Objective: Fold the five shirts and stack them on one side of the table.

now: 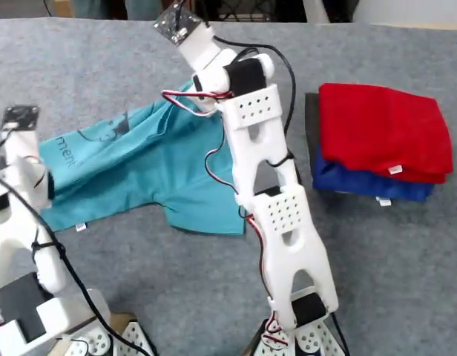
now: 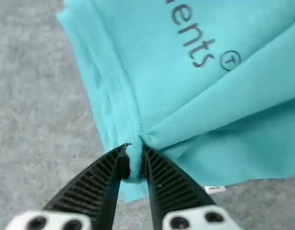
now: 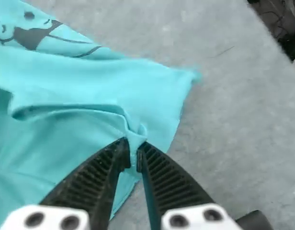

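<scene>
Table (image 1: 406, 259): grey felt surface that carries all the shirts and both my arms.
Teal shirt (image 1: 139, 170): lies loosely spread and rumpled left of the table's middle, dark print facing up, stretched between my two grippers.
Red shirt (image 1: 380, 130): folded, on top of the stack at the table's right side, apart from the teal shirt.
Blue shirt (image 1: 362, 184): folded, directly under the red one, its near edge sticking out.
Right gripper (image 3: 132, 151): my jaws are pinched narrow on a bunched fold at the teal shirt's far edge, near a corner.
Left gripper (image 2: 134, 160): my jaws are clamped narrow on a seam fold at the shirt's left end, beside the print.
White tag (image 2: 214, 189): sits at the shirt's edge, just beside my left gripper.
</scene>
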Controlling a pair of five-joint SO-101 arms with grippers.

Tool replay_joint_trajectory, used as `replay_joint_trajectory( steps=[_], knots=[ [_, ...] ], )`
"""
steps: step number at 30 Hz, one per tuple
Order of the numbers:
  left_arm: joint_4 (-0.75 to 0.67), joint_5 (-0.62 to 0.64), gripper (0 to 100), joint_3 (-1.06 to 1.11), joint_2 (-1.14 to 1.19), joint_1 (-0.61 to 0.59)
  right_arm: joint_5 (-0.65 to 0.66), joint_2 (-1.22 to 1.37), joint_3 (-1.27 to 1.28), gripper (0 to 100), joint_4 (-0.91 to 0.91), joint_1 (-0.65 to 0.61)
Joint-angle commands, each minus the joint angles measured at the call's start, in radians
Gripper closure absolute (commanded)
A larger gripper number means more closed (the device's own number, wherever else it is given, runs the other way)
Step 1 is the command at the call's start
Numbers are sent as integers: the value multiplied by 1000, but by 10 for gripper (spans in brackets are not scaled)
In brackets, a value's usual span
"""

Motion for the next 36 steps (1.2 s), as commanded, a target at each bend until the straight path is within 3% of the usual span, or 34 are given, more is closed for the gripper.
replay_joint_trajectory(
  steps=[1, 9, 19, 25, 36],
  knots=[
    [-26, -9, 971, 4, -44, -48, 32, -113, 157, 985, 11, -28],
    [-32, -143, 971, 39, -44, -79, 115, -387, 704, 985, 6, 11],
    [-26, -181, 971, 56, -44, -79, 262, -760, 1334, 985, -91, 51],
    [-26, -245, 971, 88, -54, -74, 265, -937, 1693, 985, -319, 26],
    [-28, -265, 966, 88, -44, -79, 232, -974, 1862, 980, -442, -15]
  ],
)
